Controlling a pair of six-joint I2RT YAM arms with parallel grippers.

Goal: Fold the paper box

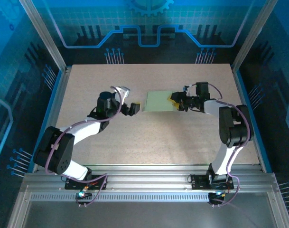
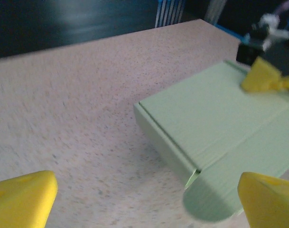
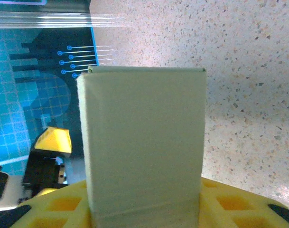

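Above the speckled tabletop [image 1: 158,137] we see the flat, pale-green paper box [image 1: 158,100] pinched at 3 o'clock by the right gripper [image 1: 175,101], left gripper [image 1: 133,109] gaping empty at 9.

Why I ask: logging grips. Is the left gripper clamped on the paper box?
No: in the left wrist view the left gripper has its yellow fingers wide apart, the paper box lying ahead, unclamped.

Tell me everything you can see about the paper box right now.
The paper box is pale green thin card, folded into a flat, shallow rectangle with creased edges and a rounded tab sticking out at one corner. It is held up above the table. The right claw pinches its right edge. The open left claw sits just off its left edge, not touching.
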